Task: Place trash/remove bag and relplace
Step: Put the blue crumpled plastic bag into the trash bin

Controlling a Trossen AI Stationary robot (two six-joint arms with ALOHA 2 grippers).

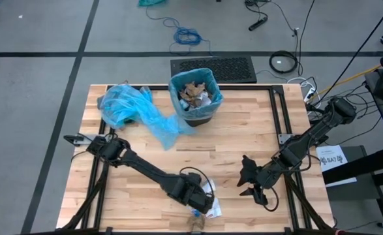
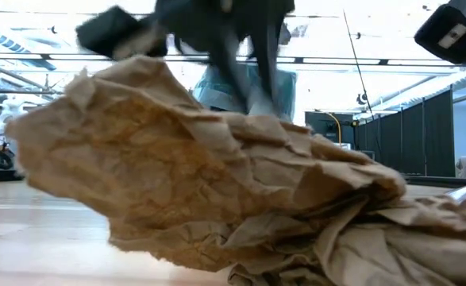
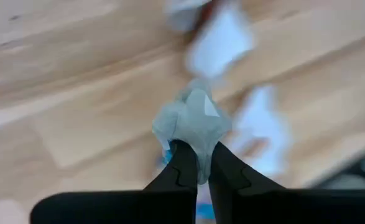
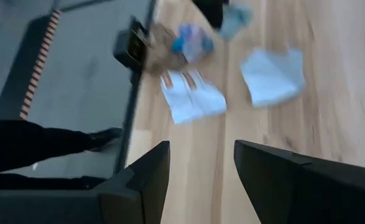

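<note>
A bin (image 1: 194,98) lined with a blue bag stands at the table's far middle and holds brown and white trash. A loose blue bag (image 1: 129,108) lies on the table to its left. Near the front edge lie white scraps (image 4: 191,96) (image 4: 272,74) and a brown wad (image 2: 217,183) (image 1: 196,222). My left gripper (image 1: 204,199) (image 3: 198,152) is over these scraps, shut on a pale blue-white crumpled scrap (image 3: 191,121). My right gripper (image 1: 250,179) (image 4: 201,168) hangs open to the right of them, with nothing between its fingers. My left gripper pinches the pale crumpled scrap by its near end (image 3: 198,146) between its two fingertips (image 3: 182,168). The fingers come steeply from above, pointing down. The rest of the scrap bulges out past the fingertips; it is clear of the table.
A black keyboard (image 1: 214,68) and cables lie on the floor beyond the table's far edge. The bare wood in the table's middle (image 1: 217,147) is free room between the bin and the scraps. A black bracket (image 4: 129,43) sits at the table's front edge.
</note>
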